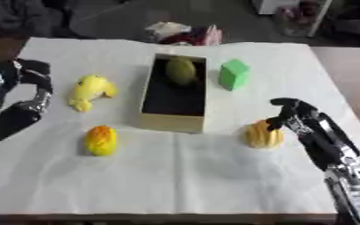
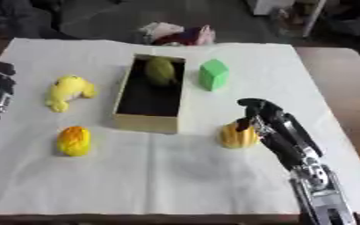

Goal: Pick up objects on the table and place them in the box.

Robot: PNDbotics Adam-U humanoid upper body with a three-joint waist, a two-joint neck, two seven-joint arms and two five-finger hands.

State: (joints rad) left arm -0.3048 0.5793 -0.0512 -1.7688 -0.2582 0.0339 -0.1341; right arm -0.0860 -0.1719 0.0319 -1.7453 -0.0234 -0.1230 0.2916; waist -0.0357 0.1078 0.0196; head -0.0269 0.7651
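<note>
box (image 1: 173,119): holds olive-green fruit (image 1: 181,71)
right hand (image 1: 289,115): fingers curled, above yellow-orange item (image 1: 263,135)
left hand (image 1: 26,94): fingers curled, holding nothing

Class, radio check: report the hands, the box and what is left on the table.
Right hand above the ribbed yellow object, holding nothing. Left hand curled, empty. Box holds one olive-green item. Green block, yellow toy, orange-yellow item also remain.

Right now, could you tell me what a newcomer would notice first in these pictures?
The open box in the middle of the white-covered table, with an olive-green fruit lying at its far end. Next, the right hand, its fingers above a ridged yellow object just right of the box. A green block stands beyond it; a yellow duck-like toy and a yellow-orange object lie left.
</note>
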